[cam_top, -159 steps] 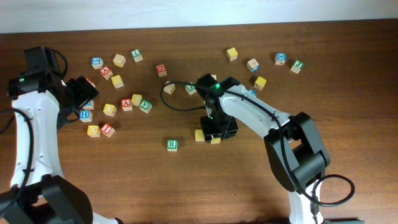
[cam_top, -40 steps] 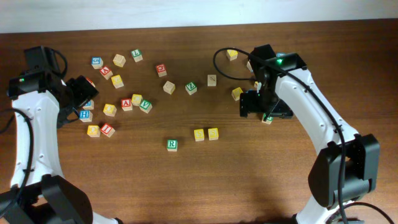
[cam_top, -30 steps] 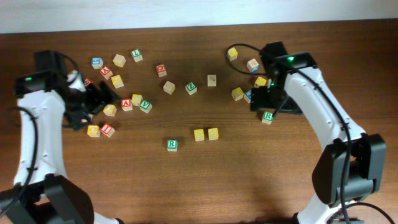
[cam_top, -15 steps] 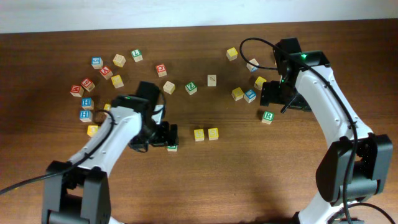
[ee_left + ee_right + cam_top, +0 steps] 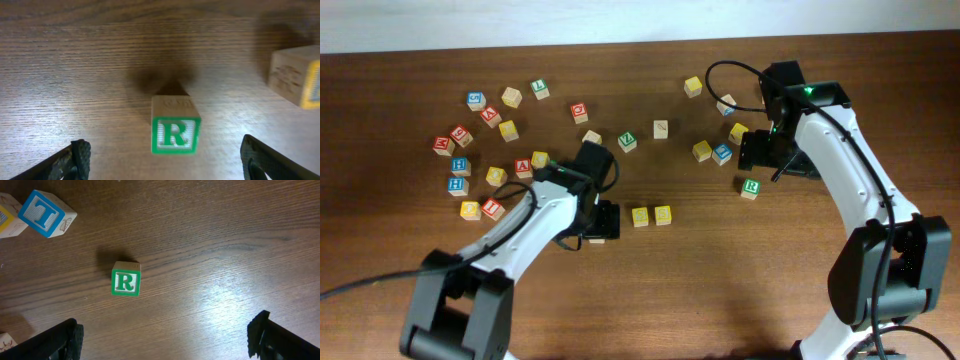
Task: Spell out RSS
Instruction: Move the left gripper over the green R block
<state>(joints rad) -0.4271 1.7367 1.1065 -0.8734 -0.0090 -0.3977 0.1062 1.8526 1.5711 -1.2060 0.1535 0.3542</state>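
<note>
A green-framed R cube [image 5: 175, 131] sits on the wood between the spread fingers of my left gripper [image 5: 167, 161], which is open and touches nothing. In the overhead view my left gripper [image 5: 600, 222] covers this cube. Just to its right two yellow cubes [image 5: 640, 216] [image 5: 663, 214] sit side by side; the nearer one [image 5: 297, 75] shows at the right edge of the left wrist view. My right gripper [image 5: 775, 163] hangs open above the table's right side, holding nothing. A second green R cube [image 5: 125, 282] [image 5: 751, 187] lies ahead of its fingers.
Several loose letter cubes lie scattered at the back left [image 5: 490, 150] and back right [image 5: 720, 130]. A blue T cube [image 5: 46, 214] lies near the second R cube. A green cube [image 5: 627, 141] and a plain one [image 5: 661, 128] sit behind the yellow pair.
My left arm swung from the left cluster to the middle and came down over the R cube, its jaws narrowing slightly. My right arm left the yellow cubes and moved back right.
</note>
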